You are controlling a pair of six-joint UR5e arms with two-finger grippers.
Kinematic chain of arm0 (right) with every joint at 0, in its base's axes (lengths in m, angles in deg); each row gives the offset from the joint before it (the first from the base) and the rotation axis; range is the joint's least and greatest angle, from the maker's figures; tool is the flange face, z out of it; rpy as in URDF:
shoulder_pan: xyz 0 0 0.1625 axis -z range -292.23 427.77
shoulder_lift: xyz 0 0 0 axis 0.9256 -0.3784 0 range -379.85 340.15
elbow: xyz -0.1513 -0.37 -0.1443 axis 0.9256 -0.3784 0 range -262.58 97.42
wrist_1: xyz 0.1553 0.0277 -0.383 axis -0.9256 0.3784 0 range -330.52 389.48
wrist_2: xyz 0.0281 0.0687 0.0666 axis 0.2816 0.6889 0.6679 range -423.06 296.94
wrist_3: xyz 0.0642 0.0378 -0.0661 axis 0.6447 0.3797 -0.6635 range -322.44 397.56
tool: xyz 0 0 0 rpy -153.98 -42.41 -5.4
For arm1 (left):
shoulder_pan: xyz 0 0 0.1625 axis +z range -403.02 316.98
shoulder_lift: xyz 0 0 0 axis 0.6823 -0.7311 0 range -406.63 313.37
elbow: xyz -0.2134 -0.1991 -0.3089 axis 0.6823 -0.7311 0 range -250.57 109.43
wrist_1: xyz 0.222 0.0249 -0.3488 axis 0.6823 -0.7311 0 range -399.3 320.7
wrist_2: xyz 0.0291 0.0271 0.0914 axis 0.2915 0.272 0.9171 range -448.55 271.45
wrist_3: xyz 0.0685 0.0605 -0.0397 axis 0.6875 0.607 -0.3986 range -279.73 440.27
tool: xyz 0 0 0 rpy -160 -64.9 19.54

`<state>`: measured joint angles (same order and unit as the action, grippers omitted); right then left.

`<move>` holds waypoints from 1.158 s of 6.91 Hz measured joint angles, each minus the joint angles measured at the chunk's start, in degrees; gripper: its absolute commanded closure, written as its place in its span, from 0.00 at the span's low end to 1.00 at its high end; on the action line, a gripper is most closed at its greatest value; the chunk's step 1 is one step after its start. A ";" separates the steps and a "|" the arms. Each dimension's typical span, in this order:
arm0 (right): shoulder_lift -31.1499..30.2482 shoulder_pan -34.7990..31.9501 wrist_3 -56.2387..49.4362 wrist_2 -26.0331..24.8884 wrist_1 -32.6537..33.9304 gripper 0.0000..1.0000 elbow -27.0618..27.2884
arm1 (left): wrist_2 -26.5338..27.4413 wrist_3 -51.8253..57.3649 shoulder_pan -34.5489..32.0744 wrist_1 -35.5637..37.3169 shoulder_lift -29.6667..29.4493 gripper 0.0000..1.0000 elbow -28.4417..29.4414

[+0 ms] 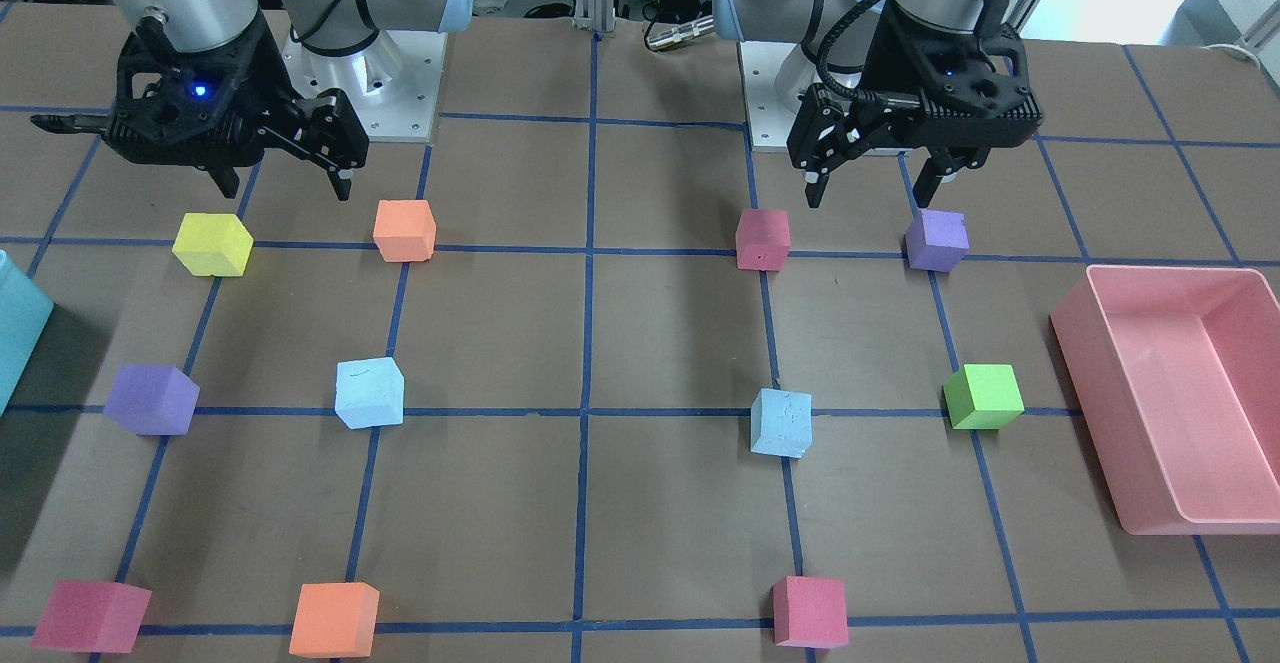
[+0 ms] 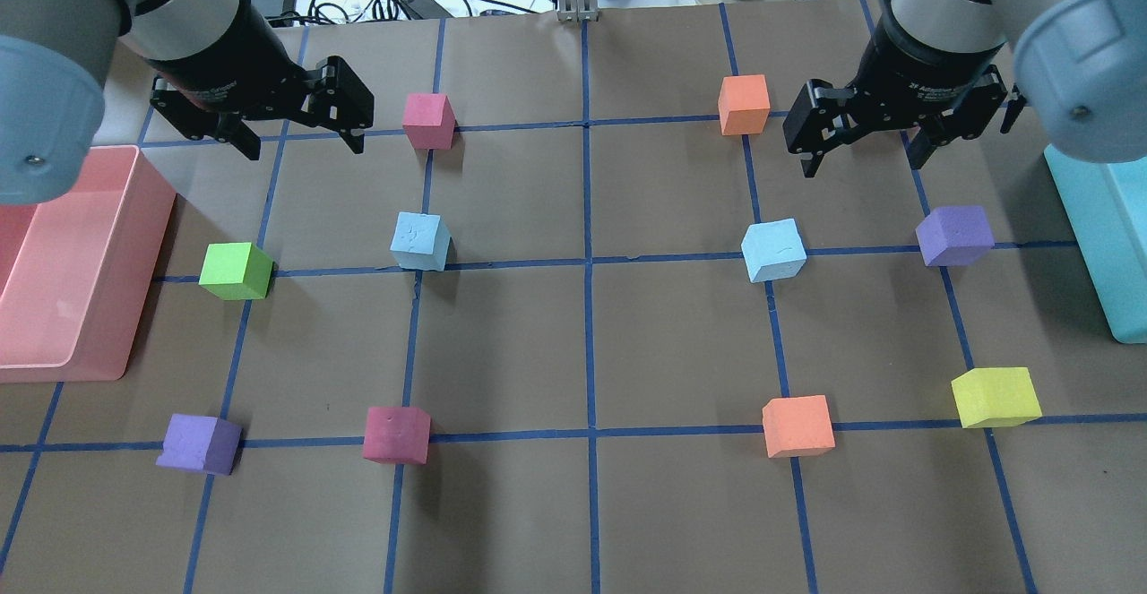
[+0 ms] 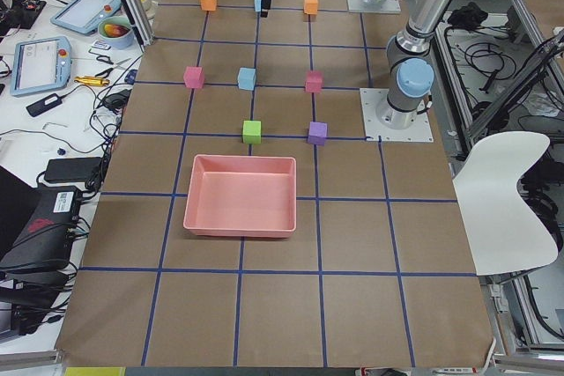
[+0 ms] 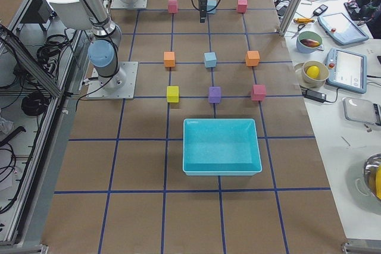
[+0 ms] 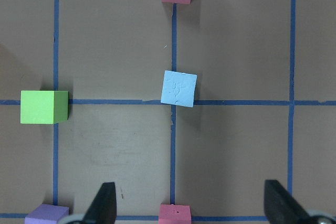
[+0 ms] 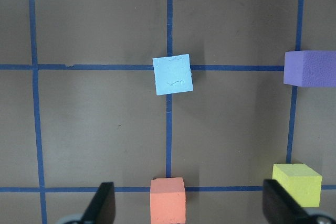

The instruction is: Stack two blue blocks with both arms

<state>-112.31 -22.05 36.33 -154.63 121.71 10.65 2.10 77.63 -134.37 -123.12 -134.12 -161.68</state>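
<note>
Left fingers (image 5: 105, 205) and right fingers (image 6: 103, 205) hang spread wide, empty, above the tabletop (image 2: 502, 352). The left blue block (image 2: 420, 242) and right blue block (image 2: 773, 251) sit well apart, each ahead of its own arm, seemingly lined up for picking.

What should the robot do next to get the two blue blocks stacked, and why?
Probably move the open left gripper over the left blue block and lower around it. The right gripper is empty too, and the right blue block lies well apart, unstacked.
</note>
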 measured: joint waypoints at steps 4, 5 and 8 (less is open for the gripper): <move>0.21 -0.26 0.00 0.06 -0.04 0.00 0.53 | 0.21 -0.13 0.23 0.04 -2.38 0.00 0.29; 0.24 -0.26 0.00 0.07 -0.04 0.00 0.69 | 0.12 -0.23 0.26 1.15 -5.13 0.00 -0.13; 0.35 -0.26 -0.04 0.09 -0.04 0.00 1.11 | 0.05 -0.13 0.29 11.56 -15.43 0.00 -3.33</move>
<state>-111.96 -22.31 36.29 -154.54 121.67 11.76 2.16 77.50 -134.08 -111.57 -149.55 -165.01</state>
